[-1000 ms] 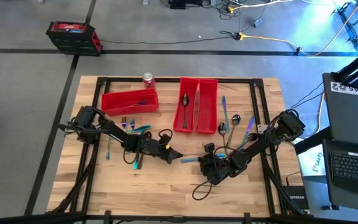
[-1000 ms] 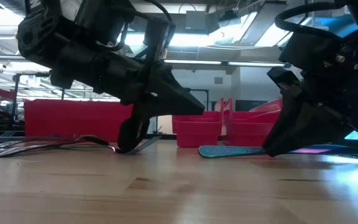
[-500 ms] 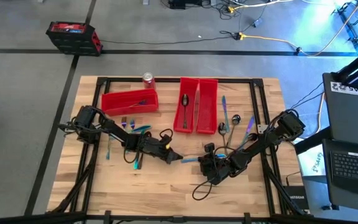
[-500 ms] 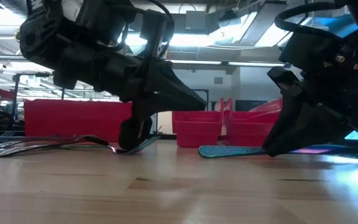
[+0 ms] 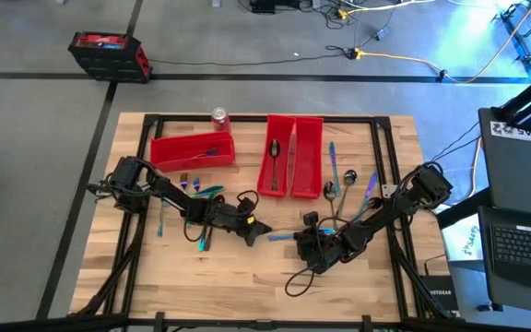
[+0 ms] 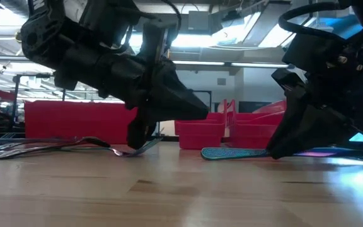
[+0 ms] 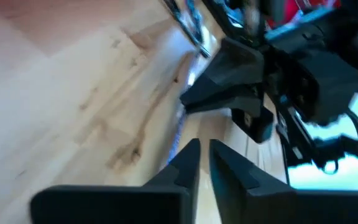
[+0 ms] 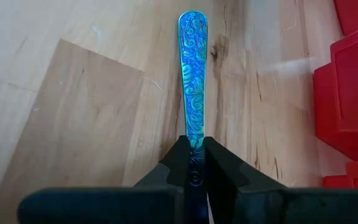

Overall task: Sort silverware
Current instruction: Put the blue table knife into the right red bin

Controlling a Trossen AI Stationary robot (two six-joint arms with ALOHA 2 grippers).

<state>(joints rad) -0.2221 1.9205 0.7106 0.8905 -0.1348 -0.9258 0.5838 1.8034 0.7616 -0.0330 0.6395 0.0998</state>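
Observation:
A piece of silverware with a teal-blue patterned handle (image 8: 193, 74) lies on the wooden table at its middle; my right gripper (image 8: 195, 152) is shut on it and hides its working end. The handle's free end (image 5: 278, 237) points toward the table's left. My left gripper (image 5: 262, 230) hovers just left of that end, pointing at it, with a narrow gap between its fingers (image 7: 188, 158) and nothing in the gap. More silverware lies loose at the left (image 5: 190, 189) and at the right (image 5: 348, 183). My right gripper pinches the handle (image 8: 194, 142) between its two fingers, well back from the free end. The fingers slant down from the table's right and lie along the handle. The handle (image 6: 232, 152) lies level, at or just above the tabletop; I cannot tell which.
A wide red bin (image 5: 192, 150) stands at the far left, and two long red bins (image 5: 275, 175) (image 5: 307, 168) at the far middle, one holding a dark spoon. A red soda can (image 5: 219, 117) stands by the far edge. A dark utensil (image 5: 203, 242) lies under my left arm.
My left gripper has rolled about its own pointing line while staying in place by the handle's free end. My right gripper and the piece it holds have kept still.

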